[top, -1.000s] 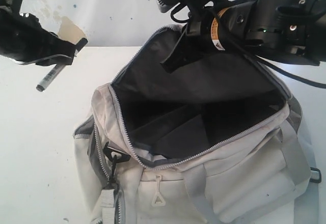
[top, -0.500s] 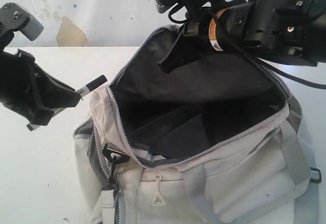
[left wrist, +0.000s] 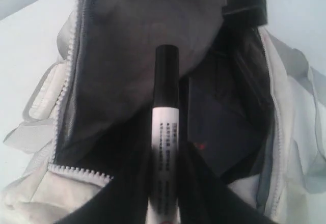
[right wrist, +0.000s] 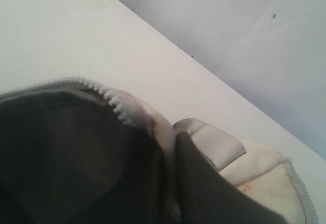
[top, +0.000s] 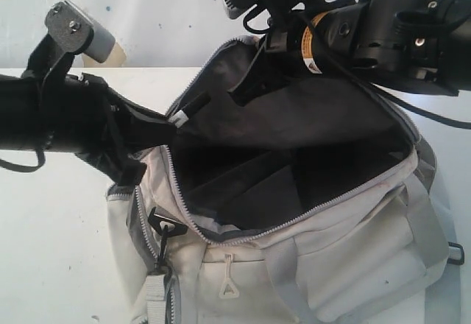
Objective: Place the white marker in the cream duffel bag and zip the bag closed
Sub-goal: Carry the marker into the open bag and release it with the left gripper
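Observation:
The cream duffel bag [top: 331, 265] lies on the table with its top zipper undone and its dark lining [top: 294, 140] showing. My right gripper [top: 254, 81] is shut on the bag's far rim [right wrist: 165, 132] and holds that flap up. My left gripper [top: 165, 121] is shut on the white marker [left wrist: 165, 132]. The marker's black cap [top: 193, 107] pokes over the left end of the opening. In the left wrist view the cap [left wrist: 167, 76] points into the dark inside of the bag.
The bag rests on a white table [top: 59, 250] in front of a stained wall. A black clip [top: 165, 224] and a cream zipper pull [top: 228, 283] hang at the bag's near side. A grey strap [top: 430, 221] crosses its right end.
My left arm has swung in from the table's left side toward the bag, turning the marker so that its cap now reaches over the opening's edge. The right arm has kept still.

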Controlling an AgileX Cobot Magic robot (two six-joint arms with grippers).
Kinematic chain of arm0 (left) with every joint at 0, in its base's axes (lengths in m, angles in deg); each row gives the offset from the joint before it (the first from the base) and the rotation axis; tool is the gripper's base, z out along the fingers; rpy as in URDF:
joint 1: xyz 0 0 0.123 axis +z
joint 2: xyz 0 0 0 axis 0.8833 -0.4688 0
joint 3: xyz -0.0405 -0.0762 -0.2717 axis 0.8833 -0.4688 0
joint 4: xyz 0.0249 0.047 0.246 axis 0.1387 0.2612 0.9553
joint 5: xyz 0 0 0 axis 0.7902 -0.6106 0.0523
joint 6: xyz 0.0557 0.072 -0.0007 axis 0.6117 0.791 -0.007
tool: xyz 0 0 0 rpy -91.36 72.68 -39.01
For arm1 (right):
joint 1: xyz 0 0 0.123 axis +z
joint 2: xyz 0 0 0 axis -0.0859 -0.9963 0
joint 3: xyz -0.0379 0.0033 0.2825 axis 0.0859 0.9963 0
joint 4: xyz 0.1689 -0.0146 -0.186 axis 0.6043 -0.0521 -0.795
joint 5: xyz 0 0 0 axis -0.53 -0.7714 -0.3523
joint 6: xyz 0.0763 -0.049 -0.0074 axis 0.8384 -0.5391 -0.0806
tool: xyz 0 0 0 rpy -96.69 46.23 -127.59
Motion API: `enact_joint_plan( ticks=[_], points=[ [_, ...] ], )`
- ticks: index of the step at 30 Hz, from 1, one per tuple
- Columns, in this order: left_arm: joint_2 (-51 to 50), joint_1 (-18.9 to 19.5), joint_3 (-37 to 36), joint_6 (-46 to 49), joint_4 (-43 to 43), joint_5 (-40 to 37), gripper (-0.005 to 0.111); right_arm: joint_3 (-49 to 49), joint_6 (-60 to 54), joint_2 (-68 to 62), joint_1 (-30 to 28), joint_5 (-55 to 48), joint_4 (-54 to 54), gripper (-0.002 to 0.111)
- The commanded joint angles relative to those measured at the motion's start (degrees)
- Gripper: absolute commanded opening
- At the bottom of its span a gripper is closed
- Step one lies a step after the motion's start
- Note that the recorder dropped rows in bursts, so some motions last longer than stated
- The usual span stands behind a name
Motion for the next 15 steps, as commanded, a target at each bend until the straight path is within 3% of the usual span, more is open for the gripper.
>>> enact_joint_plan(
  ticks=[1, 5, 8, 15],
  points=[
    [-3.14, -0.94, -0.27, 3.56, -9.9, 2.24, 0.0, -0.41, 0.62, 0.17, -0.66, 0.96, -0.27, 0.0],
    [-6.0, -0.94, -0.27, 9.95, -17.62, 1.21, 0.0, -0.55, 2.75, 0.17, -0.66, 0.45, -0.27, 0.0],
    [-8.89, -0.94, -0.27, 15.8, -29.67, -2.05, 0.0, -2.7, 5.38, 0.17, -0.66, -3.16, -0.27, 0.0],
    [-12.29, -0.94, 2.65, -12.35, -29.67, 0.28, 0.0, -3.88, 5.38, 0.17, -0.66, -4.63, -0.27, 0.0]
  ],
)
